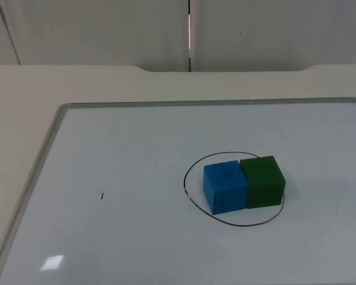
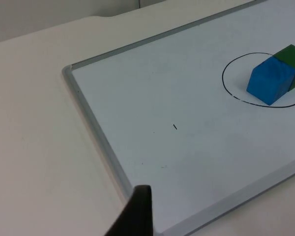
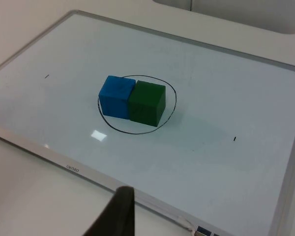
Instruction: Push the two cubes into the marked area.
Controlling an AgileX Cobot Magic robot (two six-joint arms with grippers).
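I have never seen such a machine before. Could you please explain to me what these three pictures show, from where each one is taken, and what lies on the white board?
This is a robot with two arms working at a table. One picture comes from a fixed camera looking down on the table; the other two come from cameras on the arms' wrists. The dark tip in each wrist picture is a finger of the left gripper and the right gripper; both hang back near the board's edge, holding nothing. On the table lies a whiteboard with a metal frame. A hand-drawn black ring marks the area. Within it stand a blue cube and a green cube, touching side by side. So the cubes already sit in the marked area.
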